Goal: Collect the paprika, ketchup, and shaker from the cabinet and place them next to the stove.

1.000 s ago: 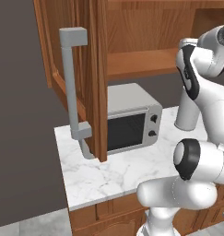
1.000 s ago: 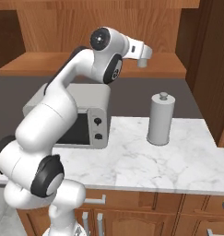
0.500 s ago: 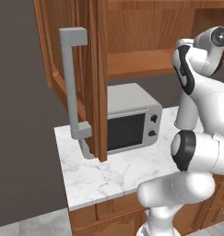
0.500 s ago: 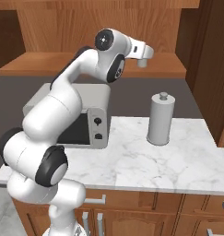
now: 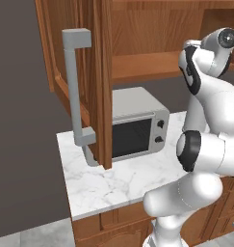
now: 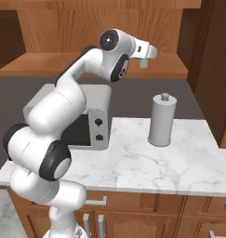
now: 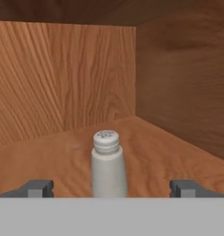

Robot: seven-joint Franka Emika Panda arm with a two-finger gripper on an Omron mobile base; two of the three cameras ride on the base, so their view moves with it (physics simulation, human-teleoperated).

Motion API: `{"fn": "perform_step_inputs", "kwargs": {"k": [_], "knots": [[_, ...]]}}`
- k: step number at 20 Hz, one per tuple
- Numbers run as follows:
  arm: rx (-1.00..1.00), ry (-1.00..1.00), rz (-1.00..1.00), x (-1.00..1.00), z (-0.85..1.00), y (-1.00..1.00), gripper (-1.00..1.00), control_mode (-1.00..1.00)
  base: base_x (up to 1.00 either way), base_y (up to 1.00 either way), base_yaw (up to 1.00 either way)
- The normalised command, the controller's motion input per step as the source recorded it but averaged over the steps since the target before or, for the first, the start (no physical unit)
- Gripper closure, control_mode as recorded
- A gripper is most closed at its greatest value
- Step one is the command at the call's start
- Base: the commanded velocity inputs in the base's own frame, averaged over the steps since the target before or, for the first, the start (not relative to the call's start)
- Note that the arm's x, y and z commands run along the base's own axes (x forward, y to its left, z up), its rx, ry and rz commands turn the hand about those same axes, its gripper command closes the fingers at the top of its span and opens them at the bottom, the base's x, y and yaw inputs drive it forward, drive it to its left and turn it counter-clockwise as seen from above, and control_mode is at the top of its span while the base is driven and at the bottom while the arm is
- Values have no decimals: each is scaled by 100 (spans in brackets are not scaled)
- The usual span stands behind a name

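1. In the left base view we see the cabinet (image 5: 137, 53) with its panelled door (image 5: 97, 82) swung open, edge-on to us, its long grey bar handle (image 5: 75, 91) facing left. Under the cabinet a grey microwave (image 5: 137, 125) sits on the white marble counter (image 5: 113, 183). The arm's white links rise at the right and cover the cabinet's right part.

2. In the right base view we see the arm bend up from the lower left, with the gripper (image 6: 143, 62) reaching over the shelf (image 6: 63, 65) (its fingers are hard to make out here). A tall grey knob-topped cylinder (image 6: 162, 120) stands on the counter, right of the microwave and below the hand.

3. In the hand view we see the shaker (image 7: 108, 166) upright on the wooden shelf, near its front edge. The two fingertips (image 7: 37, 188) stand wide apart, one on each side of it, neither touching it. We can read no label or writing anywhere.
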Motion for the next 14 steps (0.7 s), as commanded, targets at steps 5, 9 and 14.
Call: {"fn": "perform_step_inputs", "kwargs": {"k": [5,9,14], "knots": [[0,0,0,28,0,-1,-100,-100,0,0,0],[0,0,0,30,-1,-1,-100,-100,0,0,0],[0,0,0,33,-8,-15,-100,-100,0,0,0]]}}
